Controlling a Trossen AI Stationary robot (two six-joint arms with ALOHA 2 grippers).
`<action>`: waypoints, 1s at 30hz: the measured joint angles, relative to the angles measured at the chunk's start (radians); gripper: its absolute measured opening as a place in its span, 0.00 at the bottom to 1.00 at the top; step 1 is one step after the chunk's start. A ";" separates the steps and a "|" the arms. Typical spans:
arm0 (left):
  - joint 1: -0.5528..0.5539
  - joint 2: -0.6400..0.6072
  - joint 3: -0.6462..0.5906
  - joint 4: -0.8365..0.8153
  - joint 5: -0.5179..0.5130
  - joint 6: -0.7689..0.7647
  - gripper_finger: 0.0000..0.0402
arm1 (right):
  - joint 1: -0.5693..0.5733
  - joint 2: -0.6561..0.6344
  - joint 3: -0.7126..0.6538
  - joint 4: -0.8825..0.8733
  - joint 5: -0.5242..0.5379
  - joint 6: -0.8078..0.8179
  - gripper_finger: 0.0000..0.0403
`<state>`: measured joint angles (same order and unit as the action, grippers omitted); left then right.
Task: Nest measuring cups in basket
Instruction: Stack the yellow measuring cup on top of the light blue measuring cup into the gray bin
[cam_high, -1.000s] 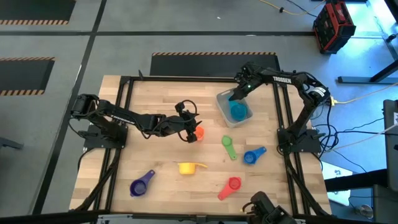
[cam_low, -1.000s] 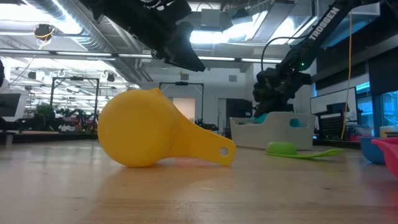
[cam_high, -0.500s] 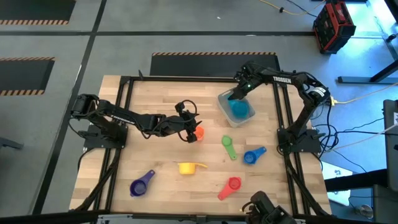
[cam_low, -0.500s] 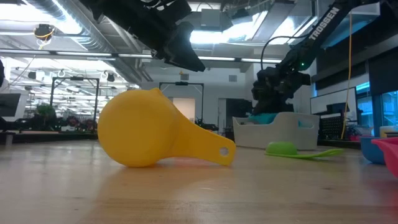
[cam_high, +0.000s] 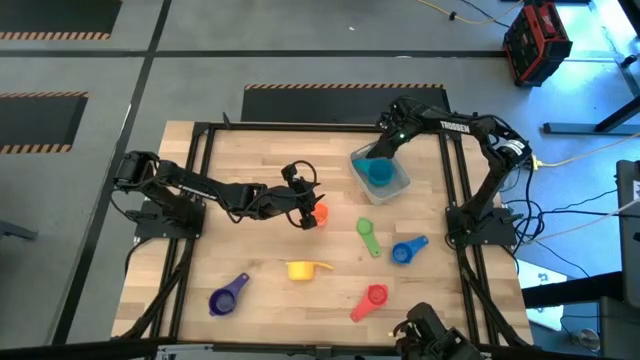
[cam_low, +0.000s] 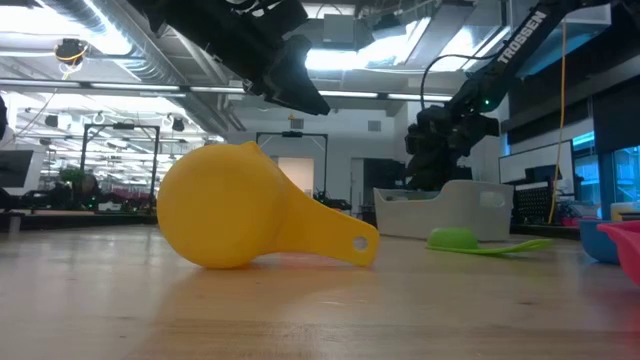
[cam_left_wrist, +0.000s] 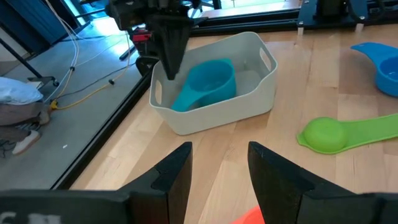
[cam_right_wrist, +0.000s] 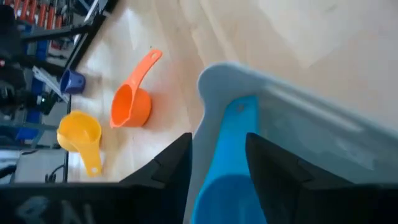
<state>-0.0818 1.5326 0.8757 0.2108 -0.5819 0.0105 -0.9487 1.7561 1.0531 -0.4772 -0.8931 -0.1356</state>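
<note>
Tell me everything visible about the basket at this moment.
The basket is a small rectangular tub of translucent grey-white plastic with rounded corners and cut-out handle slots in its end walls. It stands upright on the wooden table, toward its far right part. Inside lies the light blue measuring cup, bowl on the floor, handle leaning toward one short end. The right end effector hangs over that end with its fingers apart, gripping nothing; whether it touches the rim cannot be told.

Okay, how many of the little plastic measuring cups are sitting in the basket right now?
1. Only the light blue plastic scoop cup lies inside the translucent grey rectangular tub. The orange, green, dark blue, yellow, red and purple cups remain on the table.
</note>
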 joint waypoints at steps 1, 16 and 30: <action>0.000 0.000 0.000 0.000 0.000 0.000 0.37 | -0.005 -0.002 0.012 -0.007 0.000 0.000 0.39; 0.000 0.000 0.000 0.004 0.000 0.000 0.37 | 0.189 -0.144 0.156 -0.020 -0.046 0.000 0.39; 0.000 0.000 0.000 0.003 0.000 0.000 0.37 | 0.680 -0.162 0.156 -0.022 -0.017 0.048 0.38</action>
<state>-0.0818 1.5322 0.8757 0.2142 -0.5819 0.0105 -0.2684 1.5940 1.2087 -0.4995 -0.9106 -0.0880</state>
